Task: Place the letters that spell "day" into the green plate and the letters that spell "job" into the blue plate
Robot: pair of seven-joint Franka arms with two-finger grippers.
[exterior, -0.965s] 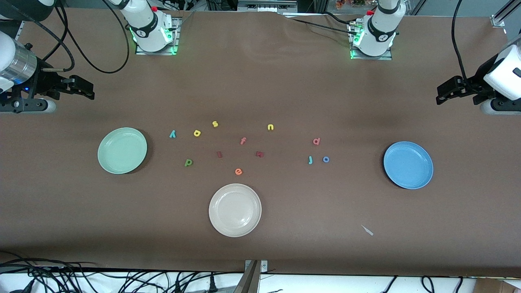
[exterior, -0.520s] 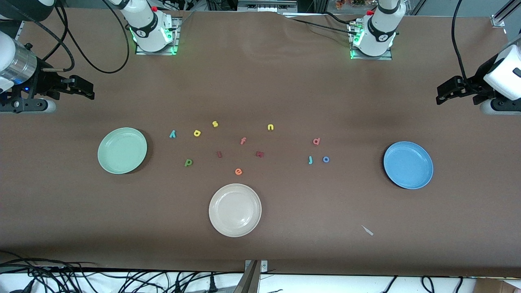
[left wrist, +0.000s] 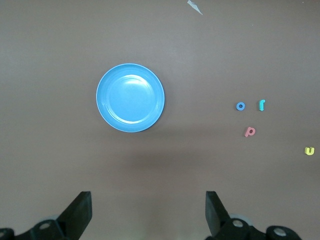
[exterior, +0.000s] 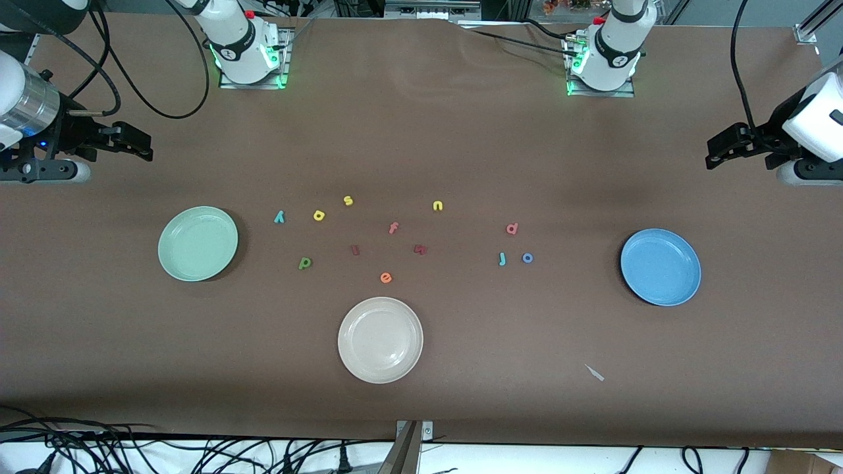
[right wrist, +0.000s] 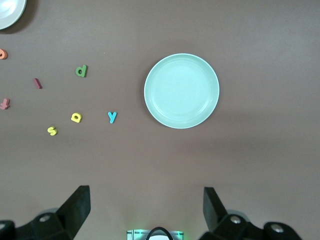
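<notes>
While both arms wait at the table's ends, nothing is held. The left gripper hangs over bare table at the left arm's end, upper part of the front view, jaws spread wide and empty; the left wrist view shows the gripper with a clear gap. The right gripper is over the right arm's end at the same height in the frame, released too, with the same wide gap in the right wrist view.

The green plate sits mid-height in the frame toward the right arm's end, nothing in it. The blue plate is mid-height toward the left arm's end, also bare. The cream plate is at lower centre.

All letters lie on the table, none in a plate.
- "day": teal y and yellow a lie side by side, near the green plate. The green d is lower in the frame, between them.
- "job": teal j and blue o lie just beside each other, between centre and the blue plate. The pinkish b is above them in the frame.

Others at mid-frame:
- yellow s
- yellow n
- pink f
- orange e, just above the cream plate
- two dark red pieces, shapes unclear

A pale scrap lies low in the frame, below the blue plate.
</notes>
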